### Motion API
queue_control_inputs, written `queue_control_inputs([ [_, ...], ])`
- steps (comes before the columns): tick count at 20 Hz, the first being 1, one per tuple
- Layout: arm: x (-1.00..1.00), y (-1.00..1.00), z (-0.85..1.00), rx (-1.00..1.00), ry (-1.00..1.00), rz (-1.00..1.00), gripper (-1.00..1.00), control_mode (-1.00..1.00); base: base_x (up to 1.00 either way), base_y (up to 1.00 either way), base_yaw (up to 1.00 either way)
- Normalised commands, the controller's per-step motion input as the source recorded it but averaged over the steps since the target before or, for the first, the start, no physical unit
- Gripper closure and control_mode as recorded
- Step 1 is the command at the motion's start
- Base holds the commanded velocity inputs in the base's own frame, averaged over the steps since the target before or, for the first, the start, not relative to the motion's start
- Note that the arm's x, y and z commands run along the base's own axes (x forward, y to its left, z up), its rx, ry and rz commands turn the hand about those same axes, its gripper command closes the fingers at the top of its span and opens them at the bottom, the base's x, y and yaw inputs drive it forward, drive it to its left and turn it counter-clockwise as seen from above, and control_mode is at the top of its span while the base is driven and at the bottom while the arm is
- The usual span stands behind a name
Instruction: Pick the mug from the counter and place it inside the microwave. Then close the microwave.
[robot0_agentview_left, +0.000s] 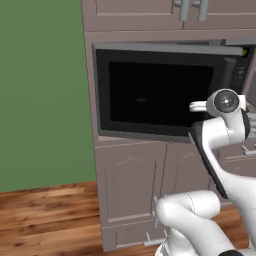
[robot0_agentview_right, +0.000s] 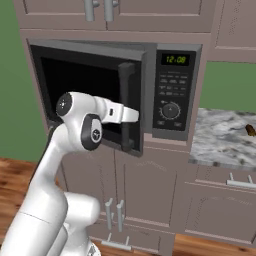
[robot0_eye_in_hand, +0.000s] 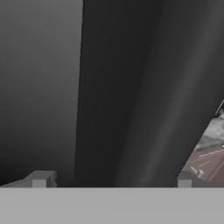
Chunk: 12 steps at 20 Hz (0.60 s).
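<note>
The large grey microwave with its dark glass door filled mid-frame, door ajar. The grey-and-white marbled stone counter sat at right. The tool stood wide open against the door, holding nothing. Closing looked in hand; next, a steady push. I couldn't spot the mug.

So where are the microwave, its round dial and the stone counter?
microwave (robot0_agentview_right: 172, 60): right base view, black panel by the clock.
round dial (robot0_agentview_right: 170, 110): right base view, middle of the knob.
counter (robot0_agentview_right: 220, 137): right base view, marbled top.
</note>
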Motion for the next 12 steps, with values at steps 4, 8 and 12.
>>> queue_control_inputs([
  [4,0.12,-0.26,0.0,0.1,0.0,0.12,-1.0,-1.0,0.0,0.0,0.0],
  [8,0.22,-0.15,0.0,0.12,-0.04,0.1,-1.0,-1.0,0.0,0.0,0.0],
  [12,0.33,-0.11,0.0,0.12,-0.04,0.1,-1.0,-1.0,0.0,0.0,0.0],
])
